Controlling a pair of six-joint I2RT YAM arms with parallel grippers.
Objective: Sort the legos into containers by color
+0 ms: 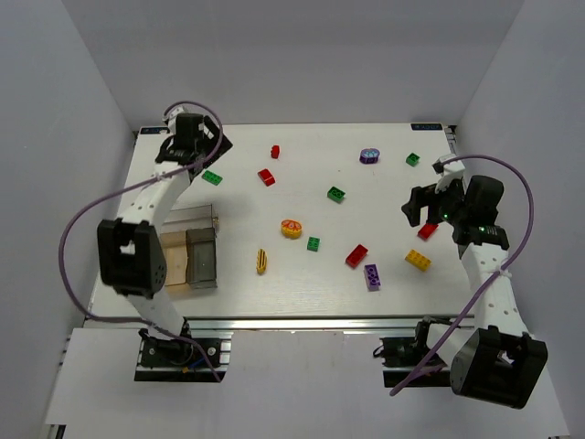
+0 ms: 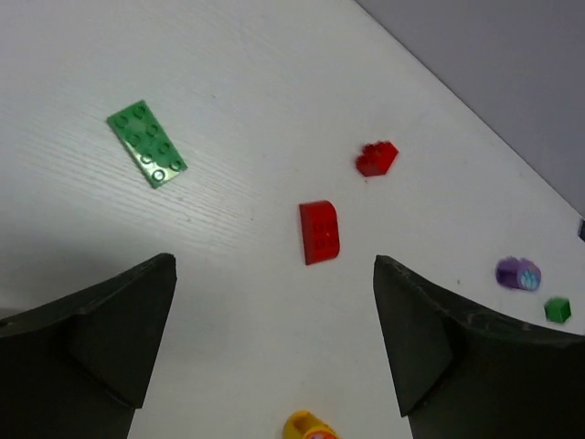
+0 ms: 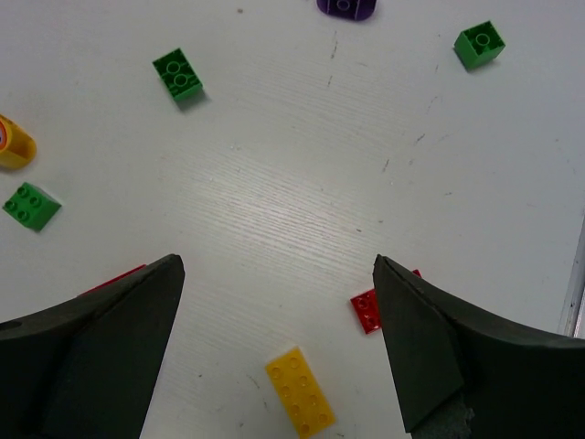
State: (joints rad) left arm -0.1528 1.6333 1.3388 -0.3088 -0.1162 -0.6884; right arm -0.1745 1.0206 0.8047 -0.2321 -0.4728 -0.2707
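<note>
Got both sets of jaws spread wide apart here, nothing between them. Shows the left gripper [image 2: 274, 265] up by the far-left corner of the table [image 1: 311, 285], near a green plate [image 2: 146, 144] and a rounded red brick [image 2: 319, 231]. Has the right gripper [image 3: 279, 265] over the right side, close to a yellow brick [image 3: 301, 391] and a small red brick [image 3: 366, 311]. Finds the legos [image 1: 335, 194] scattered across the tabletop, well apart from the containers [image 1: 203, 259] at the near-left edge.
</note>
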